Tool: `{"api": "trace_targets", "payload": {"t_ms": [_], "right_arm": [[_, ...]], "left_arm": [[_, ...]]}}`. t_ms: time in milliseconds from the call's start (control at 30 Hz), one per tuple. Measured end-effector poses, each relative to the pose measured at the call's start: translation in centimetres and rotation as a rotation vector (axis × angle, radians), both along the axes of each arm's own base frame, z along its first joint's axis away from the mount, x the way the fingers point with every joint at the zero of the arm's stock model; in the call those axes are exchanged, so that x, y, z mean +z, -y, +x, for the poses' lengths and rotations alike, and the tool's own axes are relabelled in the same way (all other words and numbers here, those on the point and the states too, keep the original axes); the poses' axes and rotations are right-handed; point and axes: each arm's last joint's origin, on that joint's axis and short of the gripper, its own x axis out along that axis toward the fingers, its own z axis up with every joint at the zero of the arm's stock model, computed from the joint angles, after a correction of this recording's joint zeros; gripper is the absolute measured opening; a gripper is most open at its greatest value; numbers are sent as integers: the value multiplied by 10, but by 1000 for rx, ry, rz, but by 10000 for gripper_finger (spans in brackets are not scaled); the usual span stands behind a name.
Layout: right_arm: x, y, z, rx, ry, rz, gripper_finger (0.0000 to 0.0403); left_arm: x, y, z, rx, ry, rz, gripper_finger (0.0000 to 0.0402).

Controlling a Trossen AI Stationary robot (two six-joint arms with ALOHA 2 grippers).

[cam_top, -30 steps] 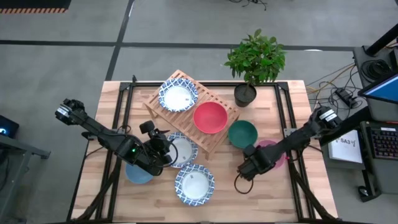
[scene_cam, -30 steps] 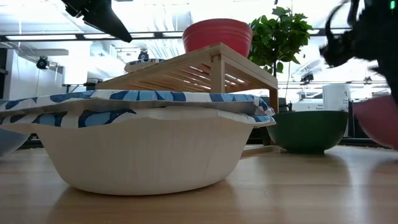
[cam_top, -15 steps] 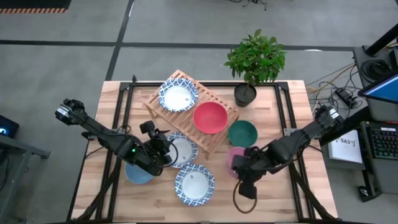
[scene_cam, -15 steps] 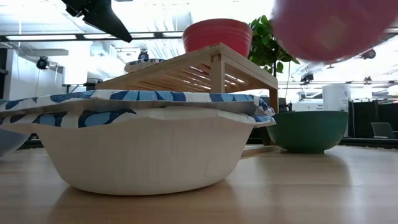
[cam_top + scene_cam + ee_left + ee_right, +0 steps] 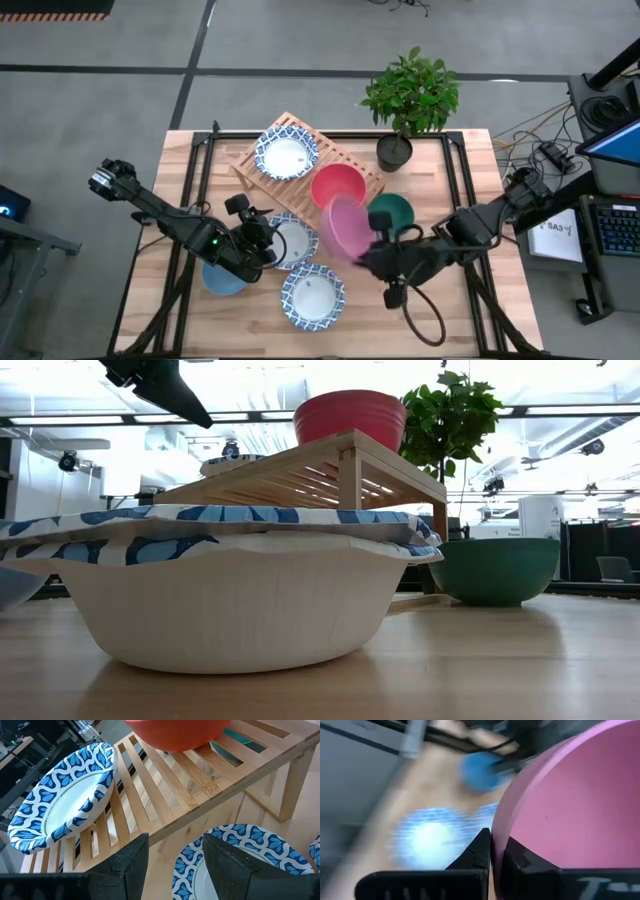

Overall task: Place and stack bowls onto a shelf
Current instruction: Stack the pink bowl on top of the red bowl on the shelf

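The right gripper (image 5: 492, 862) pinches the rim of the pink bowl (image 5: 345, 228), holding it tilted in the air just beside the shelf (image 5: 345, 152) — close to the red bowl (image 5: 335, 183) already on it. One patterned bowl (image 5: 287, 155) also sits on the shelf. Off the shelf on the counter (image 5: 480, 310) remain the green bowl (image 5: 393, 211), two patterned bowls and the blue bowl (image 5: 220, 281). The left gripper (image 5: 172, 857) hovers open beside the shelf — so most of the task is left.
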Motion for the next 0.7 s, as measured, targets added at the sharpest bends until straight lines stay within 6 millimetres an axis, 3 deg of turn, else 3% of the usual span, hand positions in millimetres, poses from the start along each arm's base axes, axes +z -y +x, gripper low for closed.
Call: {"api": "trace_targets", "payload": {"t_ms": [133, 233, 400, 700], "right_arm": [[1, 12, 0, -37, 4, -378, 9], [-4, 28, 3, -43, -78, -489, 9], [-15, 57, 12, -83, -200, -422, 9], [-17, 81, 21, -49, -237, -279, 9]], "left_arm": [[0, 0, 0, -2, -3, 3, 169], [0, 0, 0, -5, -5, 6, 169], [0, 0, 0, -6, -6, 7, 169], [0, 0, 0, -9, -10, 11, 169]]}}
